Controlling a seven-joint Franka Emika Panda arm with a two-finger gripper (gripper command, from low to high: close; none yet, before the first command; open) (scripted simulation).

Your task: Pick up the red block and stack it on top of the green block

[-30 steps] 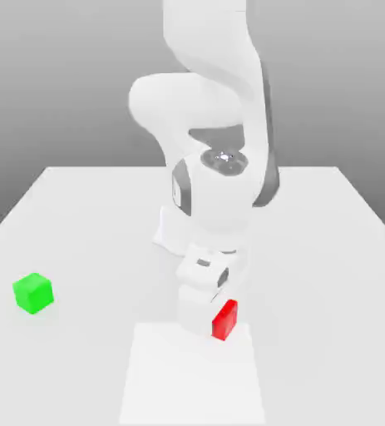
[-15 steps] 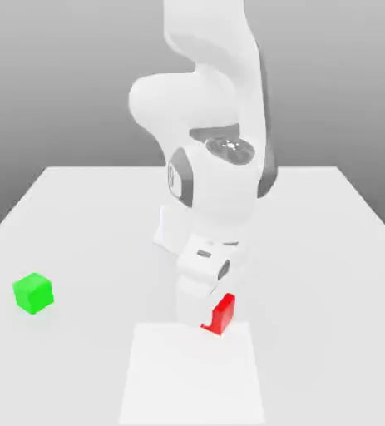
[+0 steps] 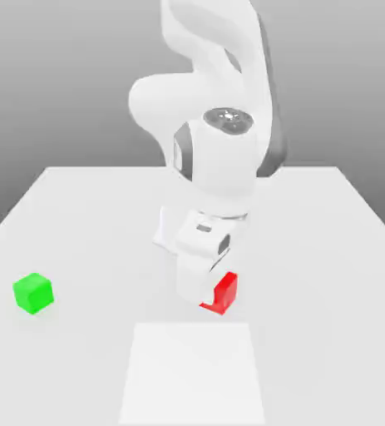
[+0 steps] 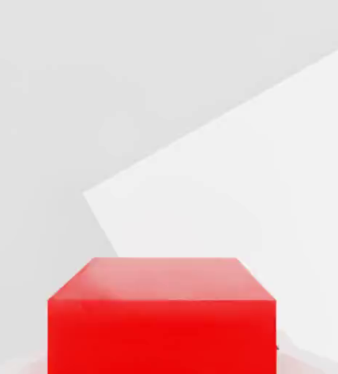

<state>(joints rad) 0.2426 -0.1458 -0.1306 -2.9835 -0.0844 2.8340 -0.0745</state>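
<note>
A bare simulated test scene, not a lived-in room. A plain white table [image 3: 328, 250] stands before a blank grey backdrop [image 3: 54, 75] that fades from dark to light. 1 white robot arm [image 3: 216, 158] rises near the table's far edge, and a brighter white square patch [image 3: 194, 374] lies at its near edge.

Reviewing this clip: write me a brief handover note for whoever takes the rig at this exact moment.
Pincer: shut on the small matte red cube, held just above the white table.
Small matte green cube: sits alone on the table, toward the exterior view's left, nothing on it.
Done: red cube grasped and off the surface.
Left: carry it over the green cube, set it squarely on top, release.
</note>
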